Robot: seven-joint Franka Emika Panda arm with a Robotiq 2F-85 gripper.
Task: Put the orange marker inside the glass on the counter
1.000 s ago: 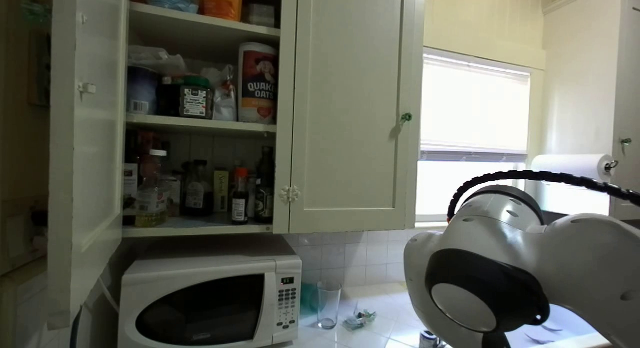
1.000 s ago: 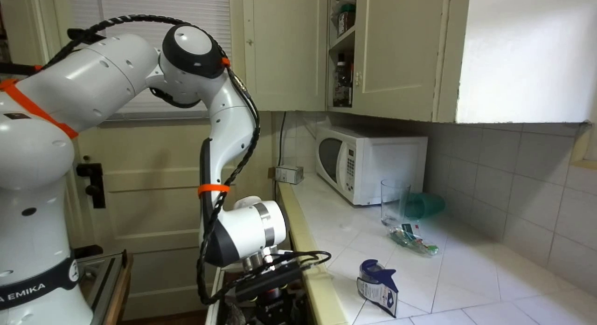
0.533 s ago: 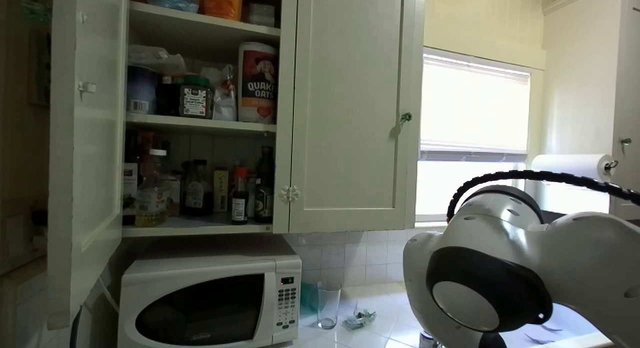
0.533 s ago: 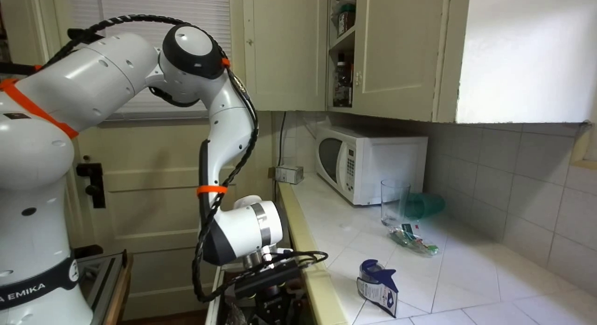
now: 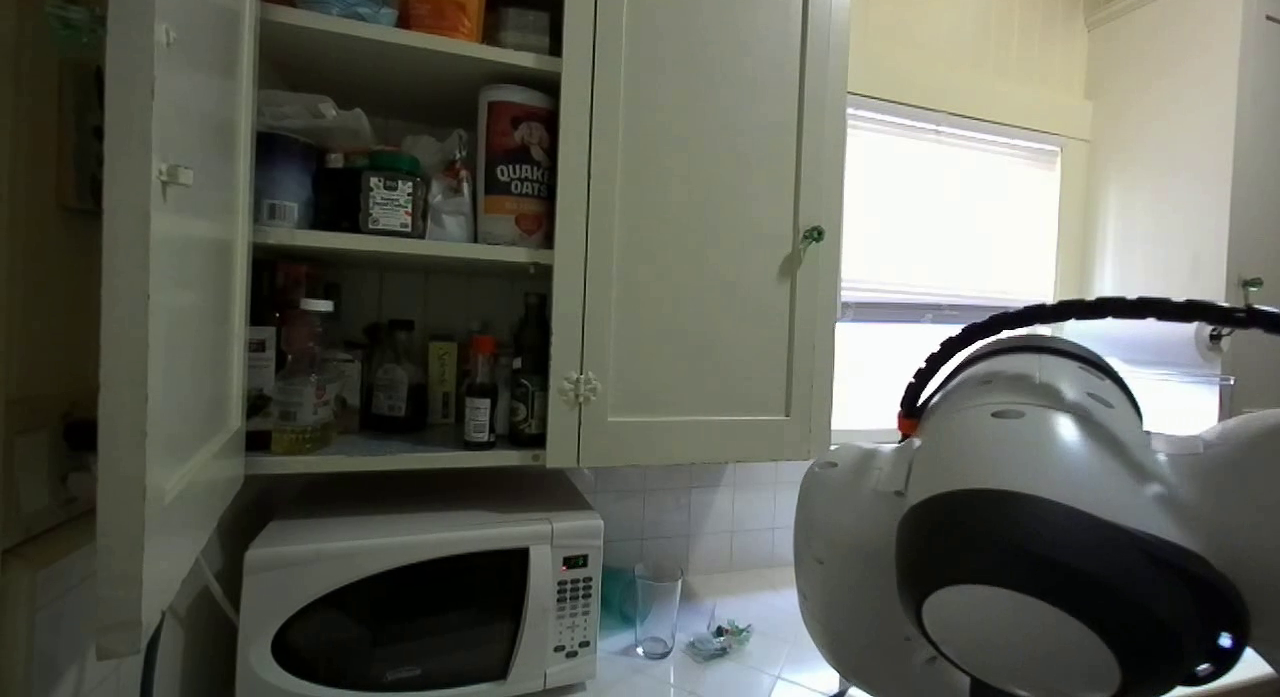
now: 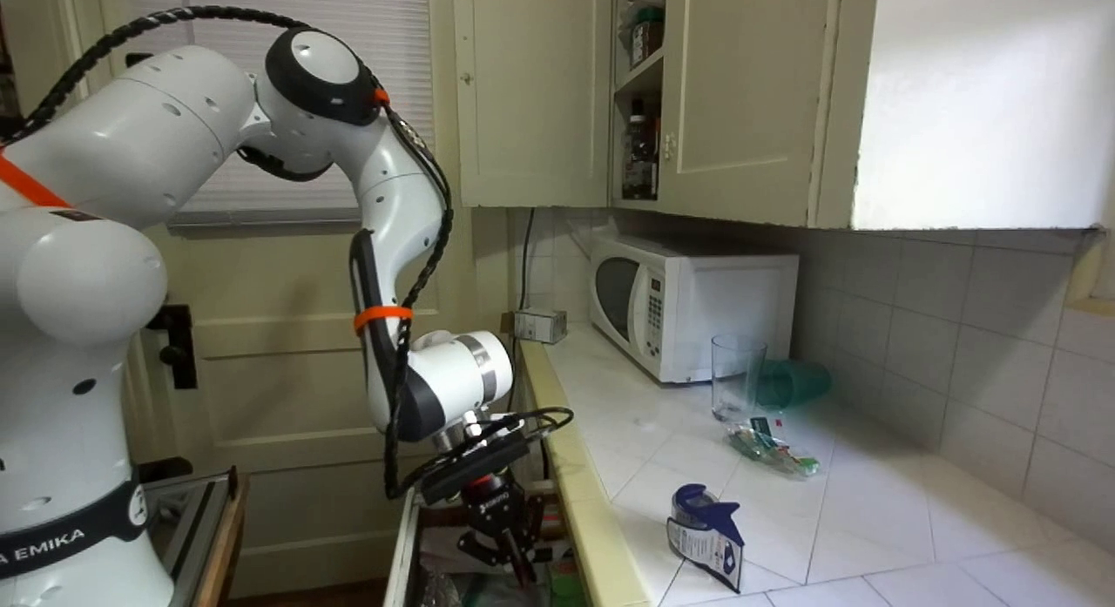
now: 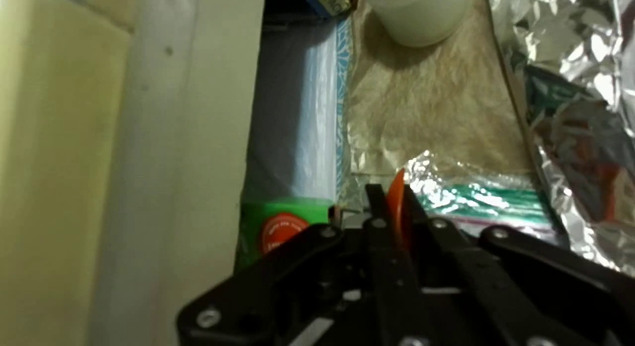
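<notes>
In the wrist view, the orange marker (image 7: 395, 194) stands between the black fingers of my gripper (image 7: 391, 192), which is shut on it. Its pointed end sticks out just beyond the fingertips; the rest is hidden among the finger links. An exterior view has my gripper (image 6: 514, 556) pointing down over the open drawer, beside the counter (image 6: 662, 455). The clear glass (image 6: 737, 376) stands upright on the counter by the microwave, well away from the gripper. It also shows right of the microwave in an exterior view, as the glass (image 5: 657, 612).
Below the gripper, the drawer (image 7: 198, 137) holds foil, plastic bags and a white cup (image 7: 419, 13). On the counter are a white microwave (image 6: 697, 311), a green tumbler (image 6: 793, 383) lying behind the glass, a clear plastic packet (image 6: 771, 450) and a blue-white pouch (image 6: 707, 537).
Over the last half second the arm has risen and drawn back toward its base. The gripper has come up from low in the drawer, its jaws having closed within the last second.
</notes>
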